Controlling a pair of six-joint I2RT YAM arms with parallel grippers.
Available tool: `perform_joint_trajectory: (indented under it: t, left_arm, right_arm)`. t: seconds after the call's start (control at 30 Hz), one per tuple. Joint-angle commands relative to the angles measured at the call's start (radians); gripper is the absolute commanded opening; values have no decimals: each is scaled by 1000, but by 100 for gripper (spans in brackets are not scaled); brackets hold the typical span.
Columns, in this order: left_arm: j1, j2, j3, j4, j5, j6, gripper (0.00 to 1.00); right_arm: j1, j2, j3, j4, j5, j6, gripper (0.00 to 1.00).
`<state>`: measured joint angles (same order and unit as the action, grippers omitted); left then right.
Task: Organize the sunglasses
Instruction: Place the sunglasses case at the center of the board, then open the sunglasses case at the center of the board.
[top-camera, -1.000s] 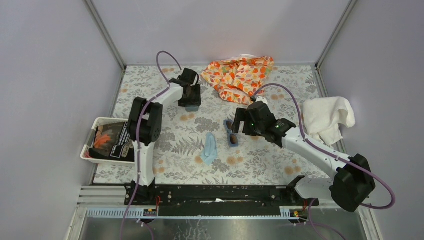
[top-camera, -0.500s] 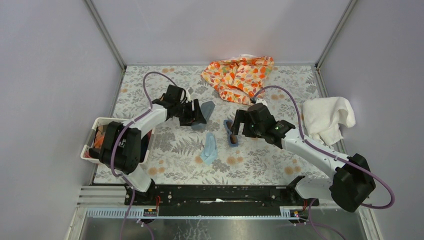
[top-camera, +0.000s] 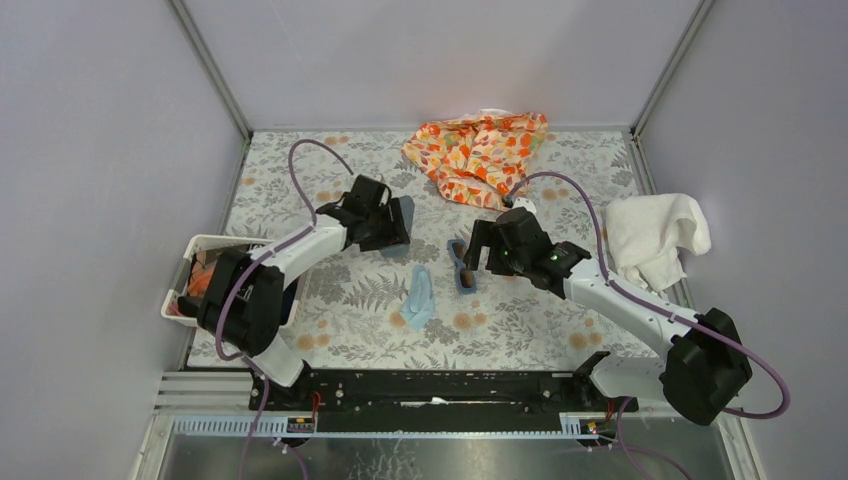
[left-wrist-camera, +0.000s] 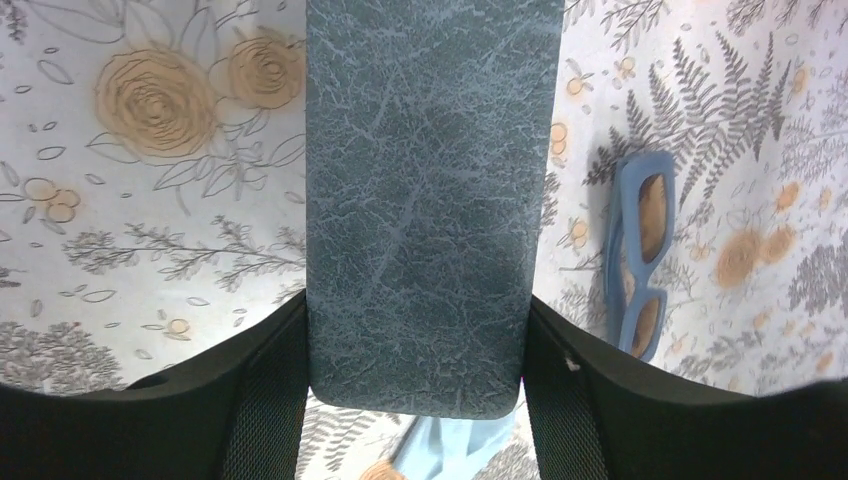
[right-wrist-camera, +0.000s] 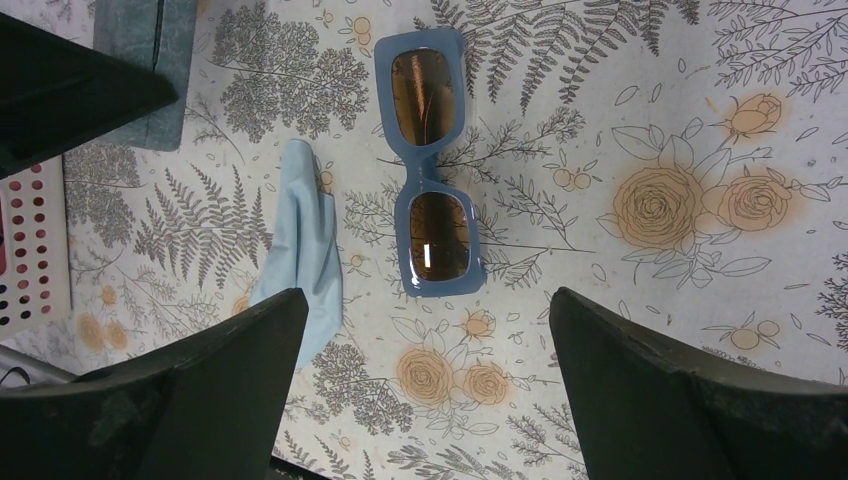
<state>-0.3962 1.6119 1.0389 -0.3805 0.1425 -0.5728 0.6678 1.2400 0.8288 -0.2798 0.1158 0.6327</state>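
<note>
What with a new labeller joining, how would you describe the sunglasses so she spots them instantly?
On the floral table, look mid-table, under the open right gripper. The sunglasses lie flat there: a blue frame with brownish lenses, unlike the plain light blue cloth beside them.

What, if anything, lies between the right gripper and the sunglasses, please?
Nothing visible. The right gripper hovers open over the sunglasses, which lie uncovered on the table; the cloth lies beside them, not touching.

The floral-print surface carries the sunglasses near its middle, a light blue cloth just beside them, an orange patterned fabric at the back, a white towel at the right edge and a white basket at the left
</note>
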Motion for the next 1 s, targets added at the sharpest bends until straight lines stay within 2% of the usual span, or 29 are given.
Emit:
perform_joint_trajectory:
  t: [0.0,0.07,0.2,0.23,0.37,0.53,0.67,0.73,0.8,0.97]
  left_arm:
    - [-90,46,58,54,-257,-139,47]
    - [-117,109,98,61,-273,-185,53]
    - [-154,262,288,-13,-182,-203,96]
    - [-169,270,327,-39,-192,-194,98]
    - [-176,182,340,-55,-164,-190,99]
    - [-89,-42,205,-74,-108,-189,99]
    - [60,-222,36,-91,-23,-211,99]
    - [124,-290,0,-135,-28,-204,99]
    - [152,-354,-21,-197,-72,-209,99]
    - [174,-439,-79,-207,-94,-241,99]
  right_arm:
    - [6,1,18,2,32,-22,100]
    - [6,9,25,-1,39,-22,100]
    - [6,22,41,-18,42,-21,100]
    - [6,22,46,-26,42,-22,100]
    - [6,10,53,-42,60,-28,100]
    - [22,61,115,-47,89,-28,100]
    - [109,243,307,-155,215,5,100]
    - [151,354,448,-200,257,21,100]
    - [179,463,560,-232,282,40,100]
    - [188,734,842,-353,355,82,100]
